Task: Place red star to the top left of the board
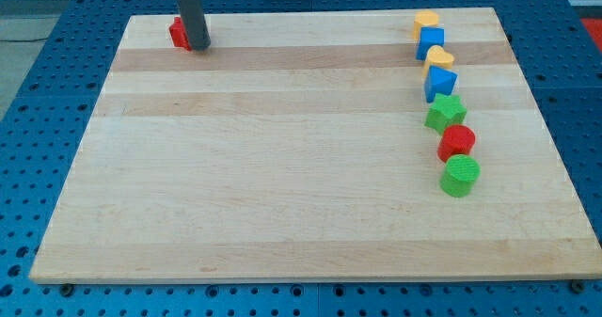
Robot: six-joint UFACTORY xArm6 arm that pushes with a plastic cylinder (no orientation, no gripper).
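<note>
The red star (178, 33) lies near the top left corner of the wooden board (282, 166); the rod covers its right part. My tip (198, 46) rests on the board touching the star's right side, with the dark rod rising out of the view's top.
A column of blocks runs down the board's right side: a yellow block (426, 20), a blue cube (432, 42), a second yellow block (438, 59), a blue block (440, 82), a green star (446, 114), a red cylinder (457, 143) and a green cylinder (460, 176).
</note>
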